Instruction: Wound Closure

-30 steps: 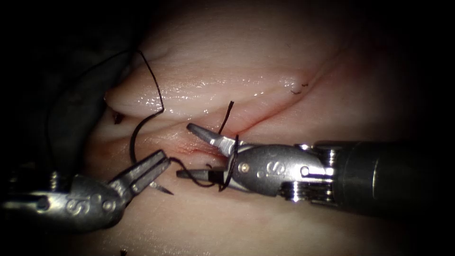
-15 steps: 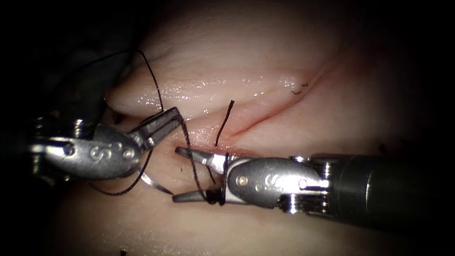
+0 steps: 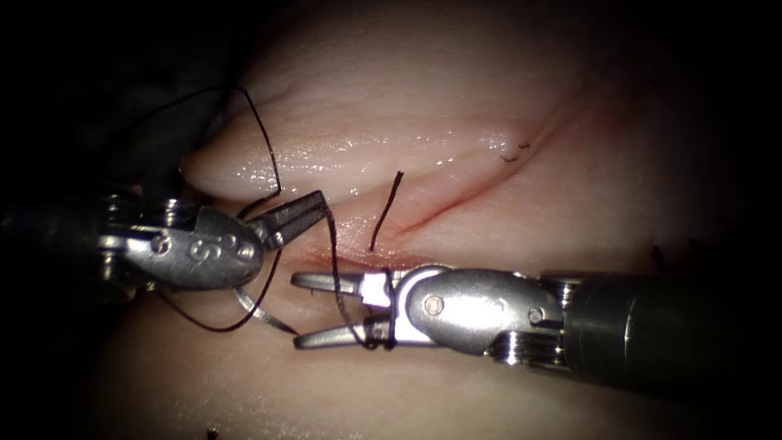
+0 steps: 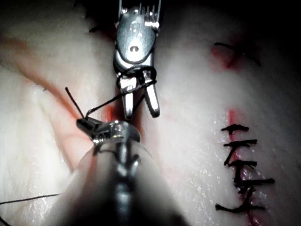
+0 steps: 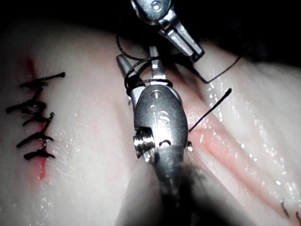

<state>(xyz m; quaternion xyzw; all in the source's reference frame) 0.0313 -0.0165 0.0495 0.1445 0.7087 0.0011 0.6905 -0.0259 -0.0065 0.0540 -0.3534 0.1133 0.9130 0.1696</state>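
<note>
My left tool [image 3: 305, 210] is shut on the black thread [image 3: 330, 244] near the left end of the cut [image 3: 456, 200]. From there the thread drops to my right tool [image 3: 296, 310], whose jaws stand open and hold nothing, with a loop of thread [image 3: 384, 322] wound around them near the hinge. The curved needle [image 3: 262, 313] lies on the tissue under the left tool, held by neither tool. A short thread tail [image 3: 386, 210] stands up from the cut. In the left wrist view the left tool [image 4: 85, 123] grips thread before the looped right tool [image 4: 141, 114].
Several finished black stitches [image 4: 242, 165] cross another red cut; they also show in the right wrist view as stitches [image 5: 35, 117]. A fold of tissue [image 3: 244, 167] rises behind the left tool, with slack thread [image 3: 265, 138] draped over it. Two cut thread bits [image 3: 513, 153] lie farther right.
The left tool rose from below the cut to above the right tool's jaws, carrying the thread across them. The right tool sank a little; its loop stayed on.
</note>
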